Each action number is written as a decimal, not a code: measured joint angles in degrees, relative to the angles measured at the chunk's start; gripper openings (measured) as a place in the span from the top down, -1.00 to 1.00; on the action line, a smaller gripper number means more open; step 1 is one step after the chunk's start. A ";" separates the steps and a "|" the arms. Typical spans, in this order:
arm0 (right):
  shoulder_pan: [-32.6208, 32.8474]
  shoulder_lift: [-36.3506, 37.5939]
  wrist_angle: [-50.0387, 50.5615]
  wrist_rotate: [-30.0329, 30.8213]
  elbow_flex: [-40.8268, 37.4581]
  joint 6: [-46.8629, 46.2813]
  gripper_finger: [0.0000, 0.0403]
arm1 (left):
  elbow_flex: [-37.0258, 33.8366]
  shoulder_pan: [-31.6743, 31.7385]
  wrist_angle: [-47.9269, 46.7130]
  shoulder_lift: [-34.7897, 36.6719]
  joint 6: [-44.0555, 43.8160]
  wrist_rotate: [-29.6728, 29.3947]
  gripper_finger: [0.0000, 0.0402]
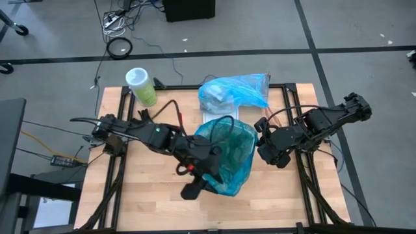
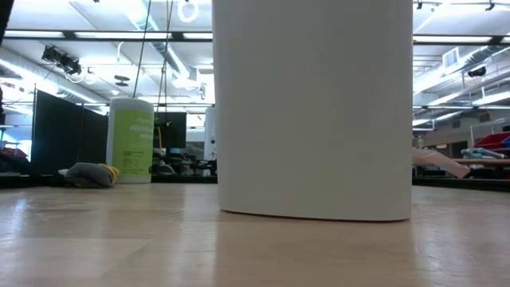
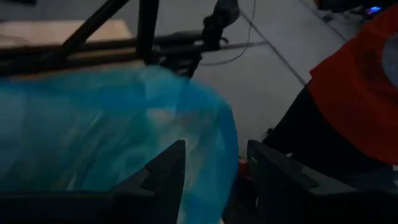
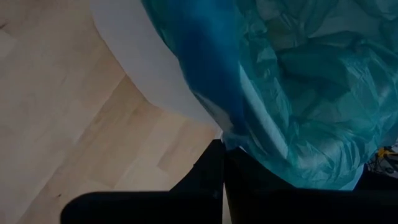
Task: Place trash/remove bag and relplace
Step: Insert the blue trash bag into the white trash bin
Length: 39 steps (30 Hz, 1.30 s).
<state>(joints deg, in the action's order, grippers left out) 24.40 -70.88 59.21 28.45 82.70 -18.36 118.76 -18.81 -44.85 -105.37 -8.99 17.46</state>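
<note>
A white bin (image 2: 315,112) stands mid-table with a teal-green translucent bag (image 1: 229,153) draped over its top. The light sky-blue bag (image 1: 237,91) lies bunched on the table beyond it, with pale trash (image 1: 214,99) showing through. My left gripper (image 1: 198,187) is at the bin's near side, open, and the teal-green bag's edge (image 3: 217,168) runs between its fingers (image 3: 168,174). My right gripper (image 1: 263,140) is at the bin's right side, shut at the bag's hem. My left gripper stands open around the teal-green bag's bulging side; whether a finger touches the plastic I cannot tell. My right gripper pinches the teal-green bag's lower edge (image 4: 239,146) between its shut fingers (image 4: 211,174), beside the bin's white wall (image 4: 143,68). It comes slanting down from the table's right. The plastic above it lies crumpled over the bin.
A green wipes canister (image 1: 142,86) stands at the far left corner, with a grey lump (image 2: 92,175) near it. Black frame rails (image 1: 120,162) run along the table's left and right sides. A person in red (image 3: 354,81) is beyond the table in the left wrist view.
</note>
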 joint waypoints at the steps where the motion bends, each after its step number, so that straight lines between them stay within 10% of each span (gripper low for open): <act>1: 0.00 0.01 0.03 0.00 0.00 -0.04 1.00 | 0.82 0.10 -2.38 0.43 -0.07 -0.45 0.09; 12: 0.56 -0.80 -0.43 -0.15 0.00 -3.55 1.00 | 4.47 -2.40 -21.62 0.86 2.68 -14.00 0.10; 25: 3.38 -0.78 -0.33 -2.66 0.00 -8.54 0.98 | 0.46 -2.75 -20.96 0.82 2.89 -14.26 0.10; 39: 7.80 -0.78 -1.14 -5.07 8.57 -12.83 0.40 | 0.46 -2.75 -21.11 0.82 2.92 -13.91 0.12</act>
<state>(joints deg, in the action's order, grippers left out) 32.21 -71.66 58.07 23.38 91.27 -31.18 119.22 -21.56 -65.96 -104.55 -6.07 3.55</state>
